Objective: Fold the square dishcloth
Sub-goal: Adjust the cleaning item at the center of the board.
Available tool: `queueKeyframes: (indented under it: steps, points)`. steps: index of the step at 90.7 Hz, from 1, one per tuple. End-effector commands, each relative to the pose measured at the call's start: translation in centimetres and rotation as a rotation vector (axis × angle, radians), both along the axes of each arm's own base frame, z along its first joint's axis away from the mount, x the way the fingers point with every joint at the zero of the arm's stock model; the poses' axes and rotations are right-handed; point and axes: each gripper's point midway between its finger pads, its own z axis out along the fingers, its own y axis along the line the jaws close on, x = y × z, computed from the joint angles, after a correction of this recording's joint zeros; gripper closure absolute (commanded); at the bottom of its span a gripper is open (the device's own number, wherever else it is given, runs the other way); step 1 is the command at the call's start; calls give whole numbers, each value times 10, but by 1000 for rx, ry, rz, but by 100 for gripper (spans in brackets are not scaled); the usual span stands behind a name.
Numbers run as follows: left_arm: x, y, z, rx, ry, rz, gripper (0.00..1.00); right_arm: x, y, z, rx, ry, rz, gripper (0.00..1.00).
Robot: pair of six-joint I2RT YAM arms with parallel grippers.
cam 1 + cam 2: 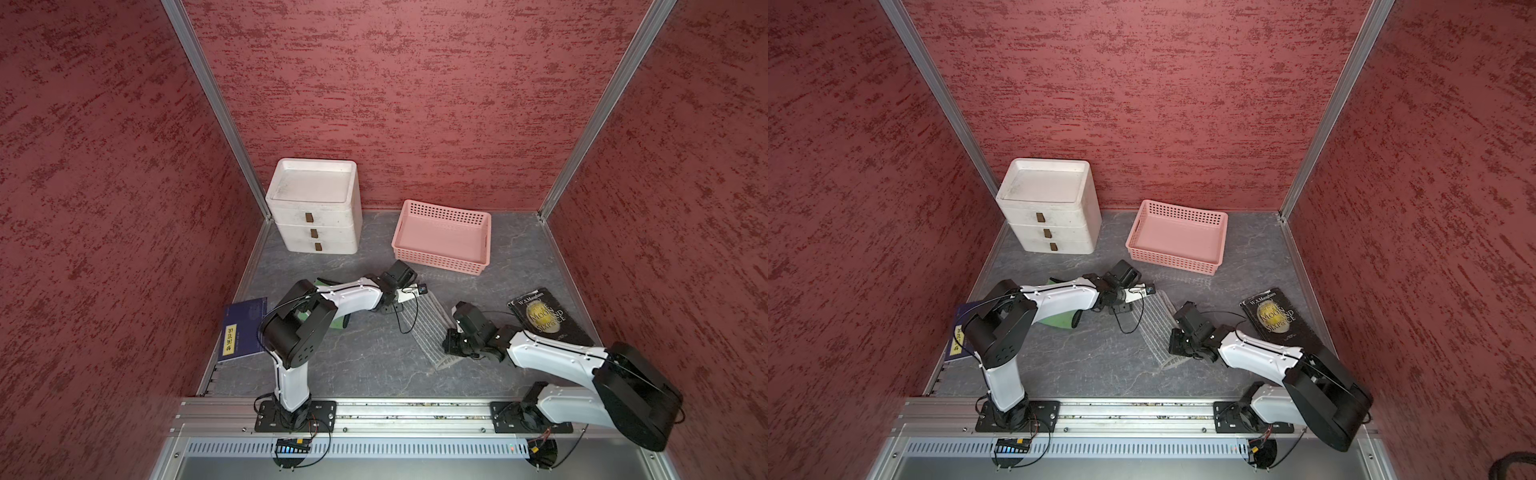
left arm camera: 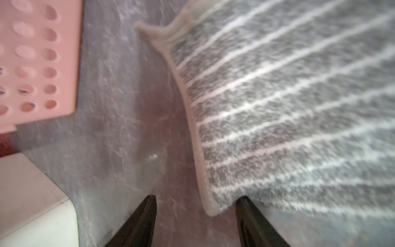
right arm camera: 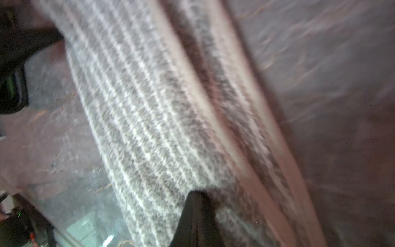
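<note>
The square dishcloth point(image 1: 430, 328) point(image 1: 1156, 328) is grey with thin white stripes and a pale hem. It lies as a long strip on the grey table between my two arms. My left gripper point(image 1: 388, 309) point(image 1: 1121, 308) is at its far end. In the left wrist view that gripper point(image 2: 197, 198) is open, and a hemmed corner of the dishcloth point(image 2: 288, 107) lies between the jaws. My right gripper point(image 1: 451, 347) point(image 1: 1177, 347) is at the near end. In the right wrist view it point(image 3: 197, 193) is shut on the dishcloth point(image 3: 149, 107), whose edge is doubled over.
A pink perforated basket point(image 1: 442, 239) stands at the back, just beyond the cloth. A white three-drawer unit point(image 1: 313, 208) is at the back left. A black book point(image 1: 546, 318) lies to the right, a blue book point(image 1: 243, 330) to the left, and a green item point(image 1: 1061, 320) under the left arm.
</note>
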Motion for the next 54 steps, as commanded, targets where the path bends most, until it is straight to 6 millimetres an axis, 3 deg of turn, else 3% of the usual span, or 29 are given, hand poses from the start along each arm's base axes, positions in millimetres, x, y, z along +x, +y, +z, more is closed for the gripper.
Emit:
queueKeyframes:
  steps: [1,17,32,42,54]
  points:
    - [16,1,-24,42,-36,-8,37,-34,23,-5,58,98,56,100]
    - [36,-10,9,-27,-121,14,36,-36,51,20,85,72,151,100]
    - [24,20,53,-140,-103,47,32,-14,53,52,90,25,211,100]
    - [-18,42,76,-215,-23,10,30,15,51,62,89,-1,227,98]
    - [-105,46,71,-229,152,-129,30,48,73,56,141,21,284,99]
